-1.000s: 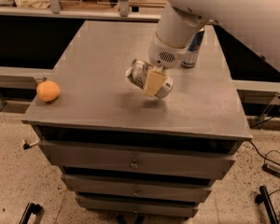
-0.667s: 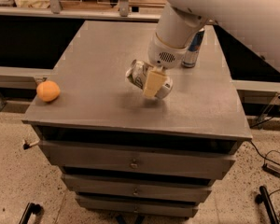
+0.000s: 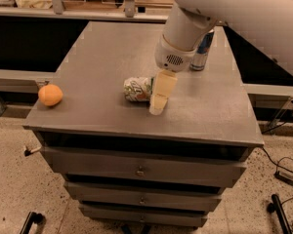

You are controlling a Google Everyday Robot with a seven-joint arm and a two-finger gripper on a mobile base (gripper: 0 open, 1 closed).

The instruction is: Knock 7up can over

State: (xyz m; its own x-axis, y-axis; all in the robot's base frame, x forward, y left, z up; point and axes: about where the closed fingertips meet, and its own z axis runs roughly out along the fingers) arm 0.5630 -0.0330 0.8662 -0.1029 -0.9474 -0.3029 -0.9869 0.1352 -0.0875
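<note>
The 7up can [image 3: 138, 89] lies on its side (green markings showing) on the cabinet top [image 3: 102, 48]. The gripper [image 3: 161, 92] is just beside the can's right end; its jaws stand open. An orange [image 3: 50, 95] sits well left of the can, and a blue can [image 3: 201, 52] stands behind it to the right.

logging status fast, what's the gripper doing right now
Gripper: down beside the 7up can, which lies on its side; it is open.

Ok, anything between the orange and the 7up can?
Nothing: bare cabinet top between orange and 7up can in camera view; gripper is at the can's other end.
</note>
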